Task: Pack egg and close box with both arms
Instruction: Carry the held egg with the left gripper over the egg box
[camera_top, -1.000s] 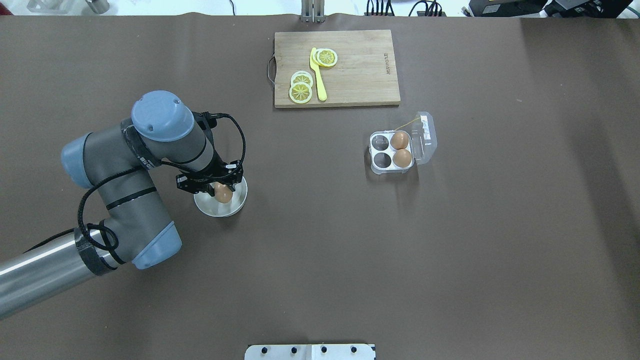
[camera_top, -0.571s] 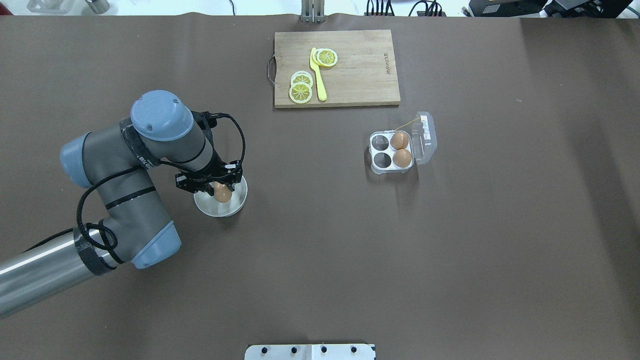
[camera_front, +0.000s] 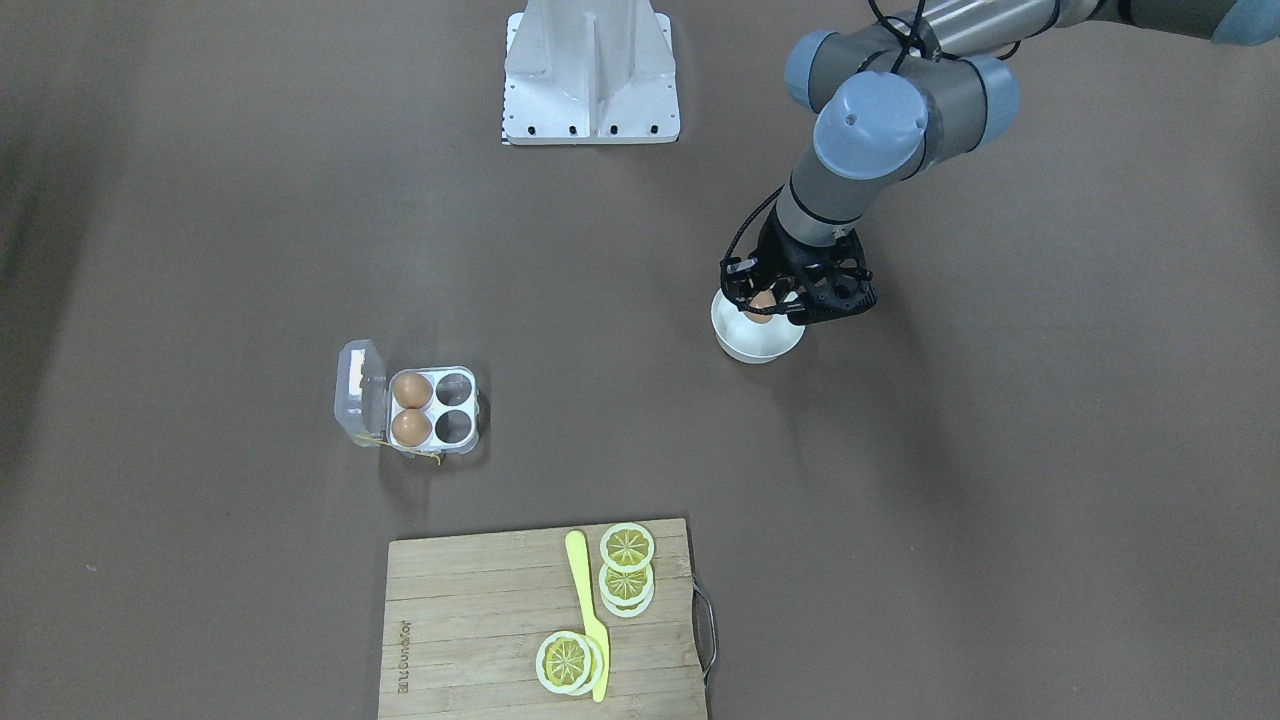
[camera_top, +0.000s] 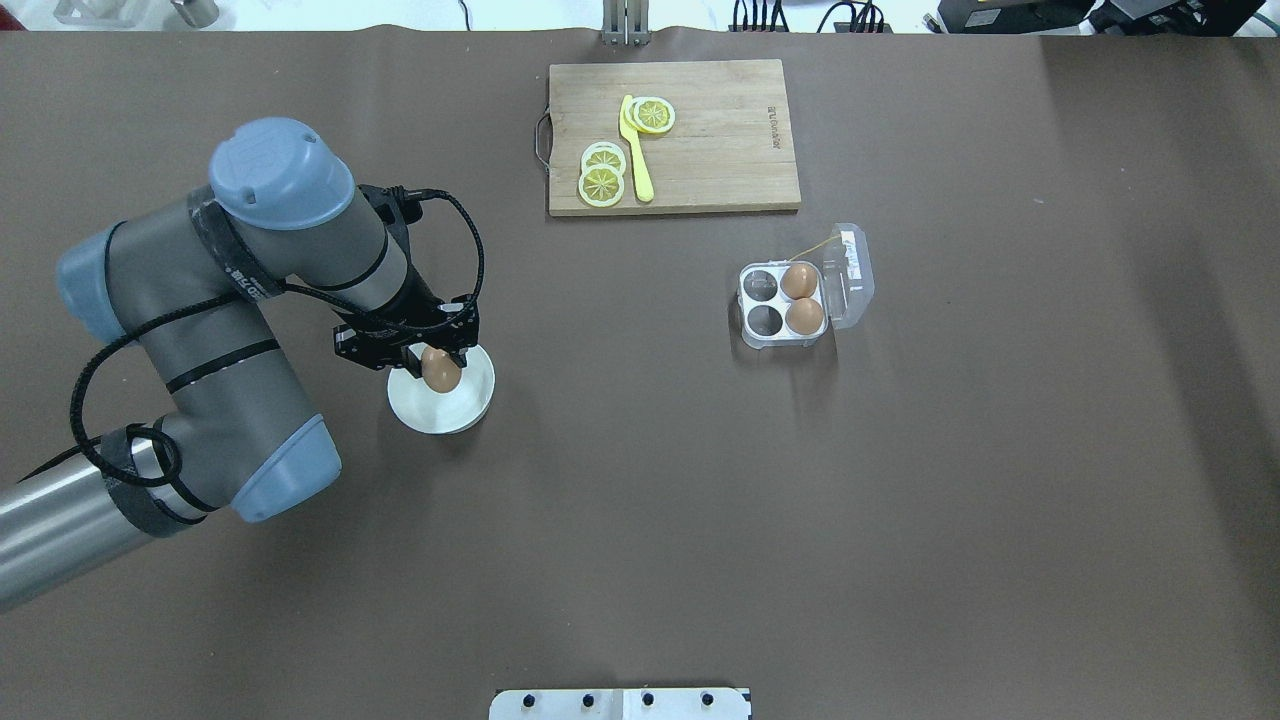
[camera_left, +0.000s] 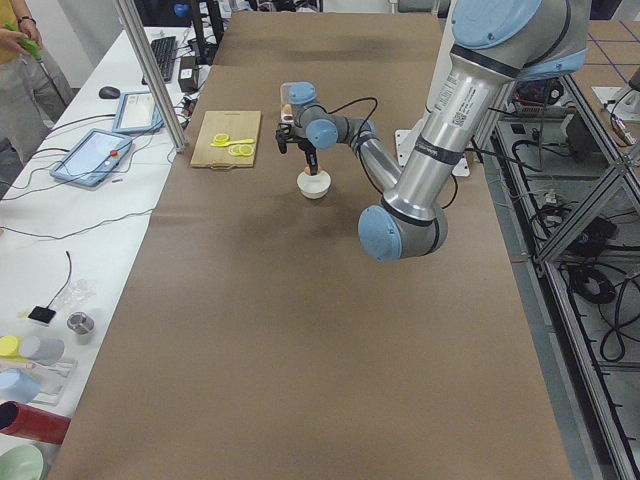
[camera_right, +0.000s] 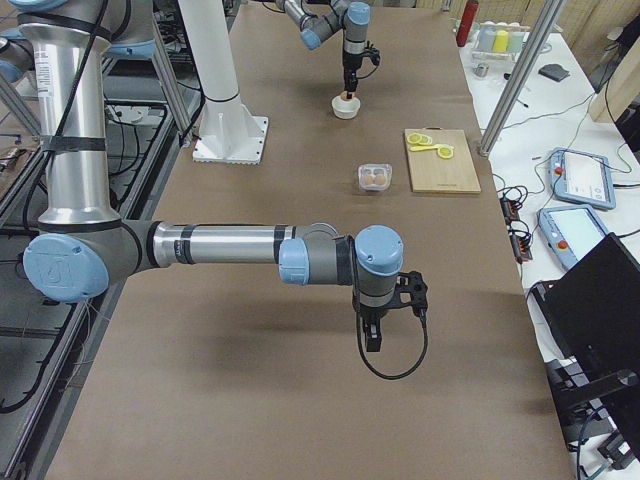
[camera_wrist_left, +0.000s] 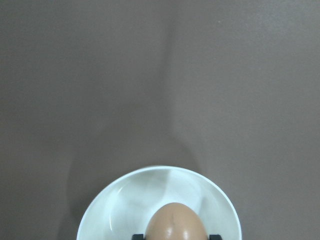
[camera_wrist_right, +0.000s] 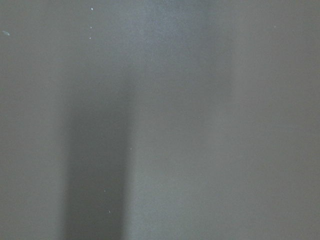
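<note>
Overhead exterior: left pincer (camera_top: 436, 358) clamps egg (camera_top: 442, 371) above bowl (camera_top: 470, 405); box (camera_top: 752, 300) holds two eggs (camera_top: 798, 281); right pincer (camera_right: 372, 338) unclear.

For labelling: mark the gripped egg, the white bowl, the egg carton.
egg (camera_top: 441, 369): overhead view, middle of shell.
white bowl (camera_top: 466, 401): overhead view, bare inner wall.
egg carton (camera_top: 766, 320): overhead view, empty cup.

Three eggs (camera_top: 441, 369) (camera_top: 798, 281) (camera_top: 804, 316), two arms (camera_top: 250, 330) (camera_right: 220, 245), one box (camera_top: 766, 320), one bowl (camera_top: 440, 412), one board (camera_top: 720, 140), one knife (camera_top: 638, 160), at least four lemon slices (camera_top: 601, 185).
</note>
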